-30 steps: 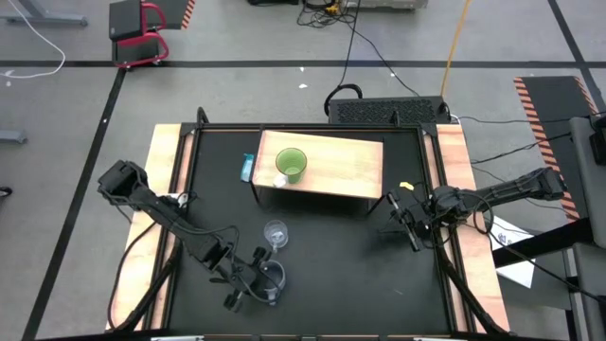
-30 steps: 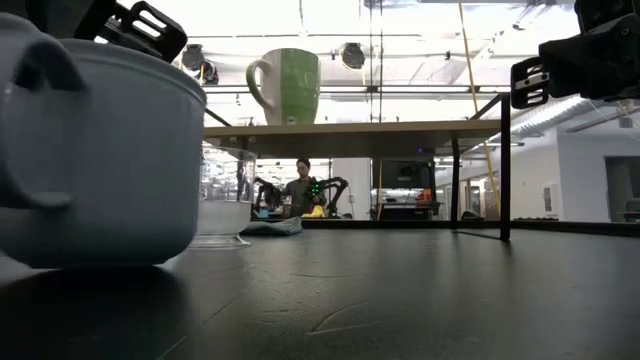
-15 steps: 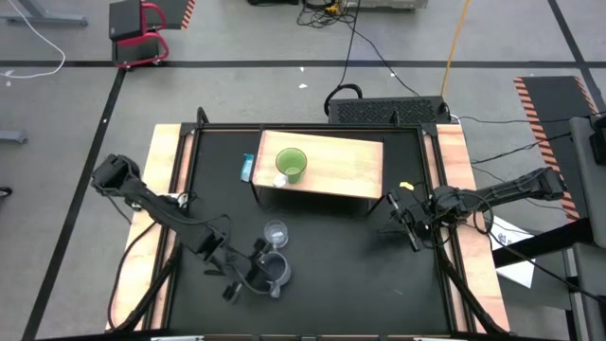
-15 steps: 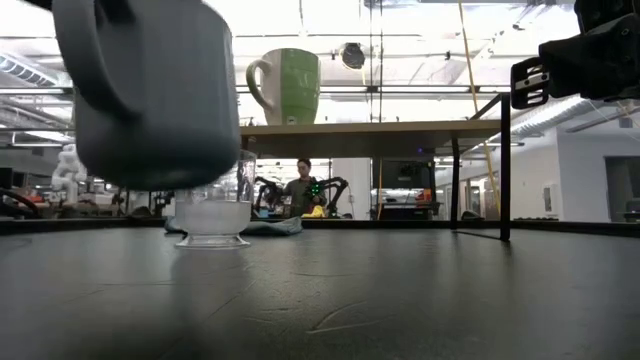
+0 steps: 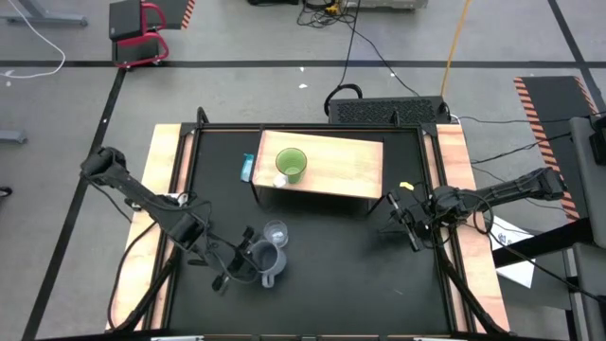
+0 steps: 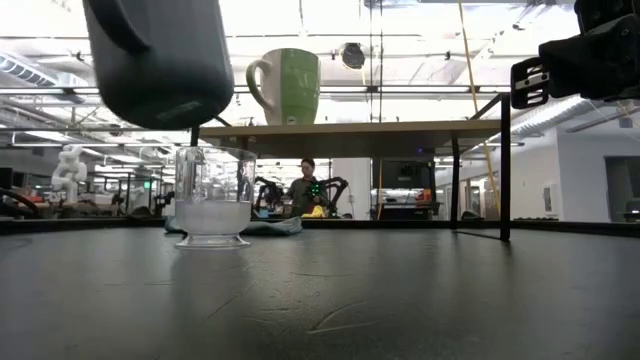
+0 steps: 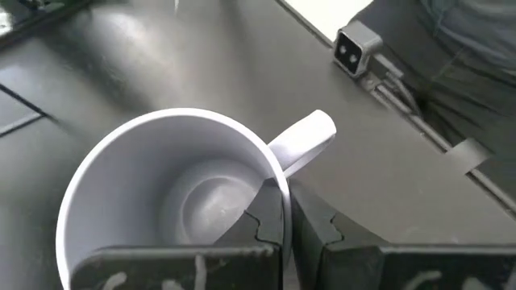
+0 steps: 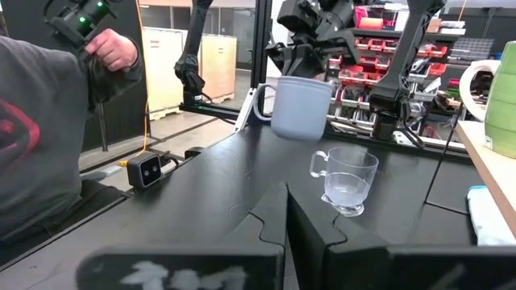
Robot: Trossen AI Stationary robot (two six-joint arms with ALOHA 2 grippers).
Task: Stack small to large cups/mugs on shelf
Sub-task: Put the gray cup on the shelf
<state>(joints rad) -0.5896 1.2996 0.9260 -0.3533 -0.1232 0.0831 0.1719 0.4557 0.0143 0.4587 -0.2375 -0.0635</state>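
The grey-blue mug (image 5: 265, 258) hangs in the air near the table's front, just on the near side of the clear glass cup (image 5: 276, 232), which stands on its base on the black tabletop. My left gripper (image 5: 246, 258) is shut on the mug. The mug also shows high up in the low view (image 6: 160, 60). The lime-green mug (image 5: 291, 164) stands upright on the tan shelf (image 5: 350, 166). My right gripper (image 5: 407, 220) waits shut and empty at the table's right, beside the shelf. My left gripper pinches the mug's rim (image 7: 278, 189) right beside the handle (image 7: 306, 141), one finger inside the mug (image 7: 266, 221) and one outside (image 7: 318, 229). It comes slanting down from the table's left. The mug is lifted clear of the table, mouth up.
A light blue cloth-like thing (image 5: 247, 168) lies on the table at the shelf's left end. The shelf stands on dark legs (image 6: 503, 170). A person sits beyond the table's near edge in the right wrist view (image 8: 40, 161). A camera box (image 7: 355, 48) sits at the table's edge.
My left gripper has lifted the grey-blue mug off the table and carried it up and toward the far edge, close to the glass cup. The mug has stayed mouth up. The gripper has stayed shut on it.
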